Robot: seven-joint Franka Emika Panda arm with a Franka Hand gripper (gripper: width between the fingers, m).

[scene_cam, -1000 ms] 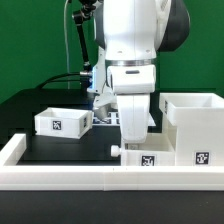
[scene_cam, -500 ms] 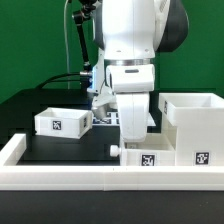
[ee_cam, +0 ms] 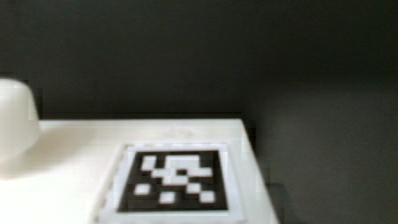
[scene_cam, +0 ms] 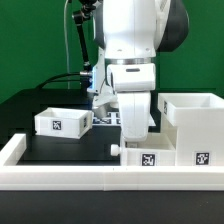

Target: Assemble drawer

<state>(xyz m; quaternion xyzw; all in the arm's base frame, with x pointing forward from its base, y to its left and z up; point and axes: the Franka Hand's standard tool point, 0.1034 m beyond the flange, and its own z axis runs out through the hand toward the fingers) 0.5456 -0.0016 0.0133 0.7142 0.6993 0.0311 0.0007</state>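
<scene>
Location type: robotics laboratory, bench test cell. Evidence: a large white robot arm (scene_cam: 130,40) stands over a matt black table (scene_cam: 70,150). A plain green backdrop (scene_cam: 30,40) screens the area behind it. A low white rail (scene_cam: 60,178) edges the table on the near side. Black-and-white square tags (scene_cam: 57,125) are printed on the white plastic parts, for example on the small tray (scene_cam: 78,124) (one such tag (ee_cam: 173,180) fills much of the wrist view). A thin black pole (scene_cam: 74,40) with cables stands at the rear, beside the arm
</scene>
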